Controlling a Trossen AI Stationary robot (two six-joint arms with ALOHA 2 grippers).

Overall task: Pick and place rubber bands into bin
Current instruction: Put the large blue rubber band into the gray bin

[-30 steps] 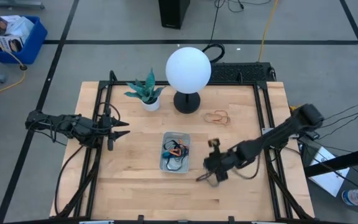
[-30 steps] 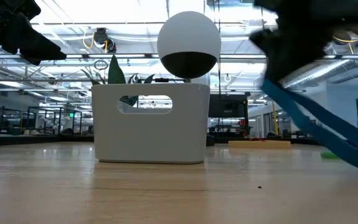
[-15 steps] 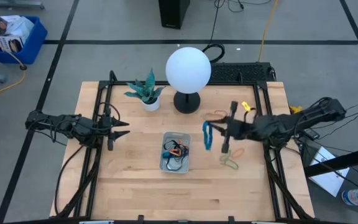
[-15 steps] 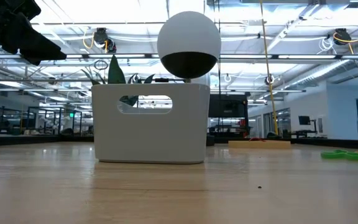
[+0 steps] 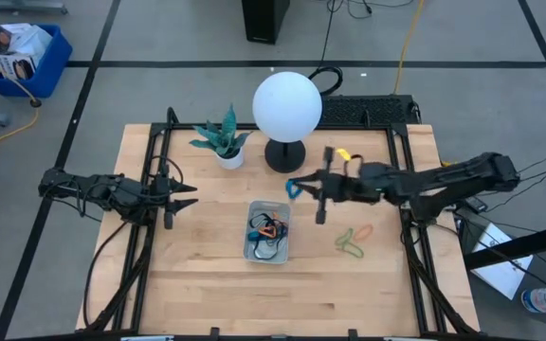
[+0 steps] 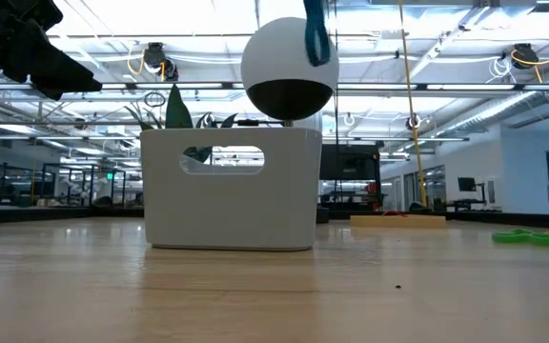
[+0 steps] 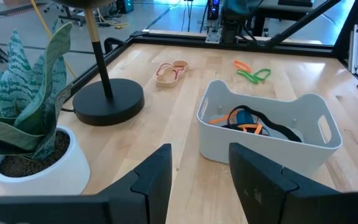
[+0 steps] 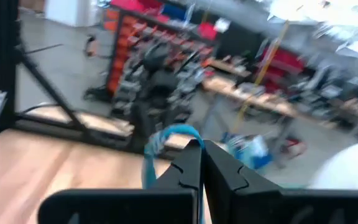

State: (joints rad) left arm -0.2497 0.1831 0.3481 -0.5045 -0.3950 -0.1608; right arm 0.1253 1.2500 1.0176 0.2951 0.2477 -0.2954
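Two arms over a pale wood-plank surface (image 5: 207,284) framed by black rails. Right end effector (image 5: 303,186) is raised high above the level of the bin (image 5: 267,231), behind and to the right of it, fingers pinched together on a thin blue band (image 5: 295,187) that hangs as a limp loop; the low view shows that loop (image 6: 316,33) dangling in front of the white globe (image 6: 290,65). Left end effector (image 5: 186,195) waits at the left edge of the surface, fingers (image 7: 154,180) spread apart and holding nothing. Bin is a small glossy rectangular tray with rounded corners and cut-out handles, sitting near mid-surface; inside lies a tangle of floppy bands (image 7: 247,121) in orange, blue and black. Loose bands on the wood: a green pair (image 5: 352,242) to the right of the bin, with an orange one touching them, and a tan-red looped cluster (image 7: 171,70) near the lamp base (image 7: 107,101), a flat matte black disc with a thin stem. Small potted plant (image 5: 224,138) with striped pointed leaves in a smooth white pot stands beside the lamp. Floor is grey concrete with dark lines; a blue crate (image 5: 22,57) sits far left.
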